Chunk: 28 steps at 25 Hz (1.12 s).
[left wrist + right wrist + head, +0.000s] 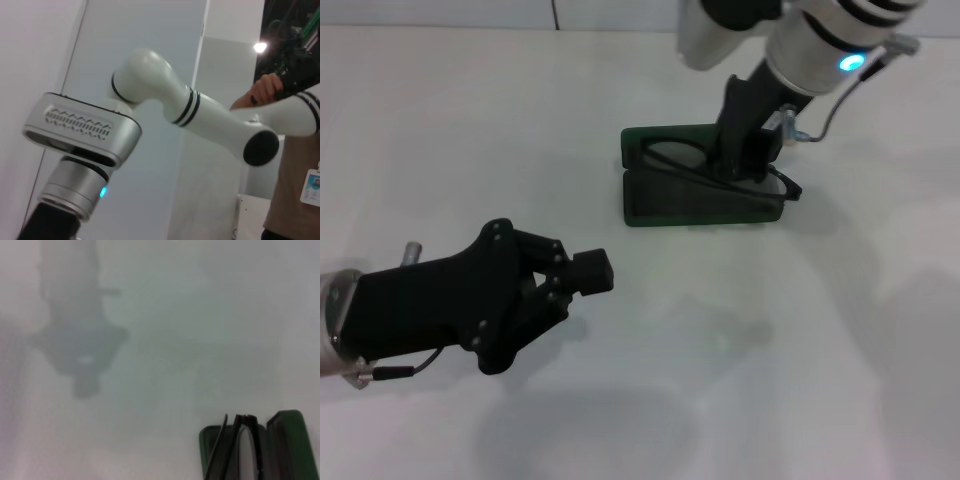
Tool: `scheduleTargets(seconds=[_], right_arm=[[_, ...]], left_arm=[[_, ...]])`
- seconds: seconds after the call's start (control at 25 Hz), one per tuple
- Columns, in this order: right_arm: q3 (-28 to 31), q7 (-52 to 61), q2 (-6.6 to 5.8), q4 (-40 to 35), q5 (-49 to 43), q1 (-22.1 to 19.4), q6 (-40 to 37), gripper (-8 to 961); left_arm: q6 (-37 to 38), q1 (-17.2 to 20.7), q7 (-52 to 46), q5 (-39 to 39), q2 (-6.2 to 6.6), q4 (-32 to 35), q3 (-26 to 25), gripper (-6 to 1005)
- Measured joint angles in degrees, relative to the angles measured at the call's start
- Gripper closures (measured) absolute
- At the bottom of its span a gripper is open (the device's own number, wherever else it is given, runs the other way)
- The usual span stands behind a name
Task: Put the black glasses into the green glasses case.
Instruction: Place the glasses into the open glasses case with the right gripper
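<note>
The case is seen lying open on the white table, its lid hinged toward the robot. The glasses are held over the case's far half by the right gripper, which is above the case; its fingers appear pinched on the frame. 1 end of the glasses juts past the case's right edge. The left gripper is kept well apart, nearer the robot, its fingers pressed together on nothing.
</note>
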Motion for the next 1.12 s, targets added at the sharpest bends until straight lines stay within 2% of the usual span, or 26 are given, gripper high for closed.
scheduleTargets(seconds=[0.12, 0.52, 1.12], right_arm=[[-3.13, -0.9, 0.0, 2.81, 0.78, 2.09, 2.12, 835], [-12.93, -0.93, -0.01, 1.23, 0.54, 1.31, 7.62, 834], [-23.22, 0.32, 0.0, 2.92, 0.96, 0.97, 16.25, 832]], left_arm=[[-0.05, 0.03, 0.54, 0.66, 0.0, -0.16, 0.15, 987], [0.11, -0.84, 1.17, 4.34, -0.48, 0.07, 0.25, 986], [-0.06, 1.72, 3.87, 6.36, -2.17, -0.39, 0.24, 987]])
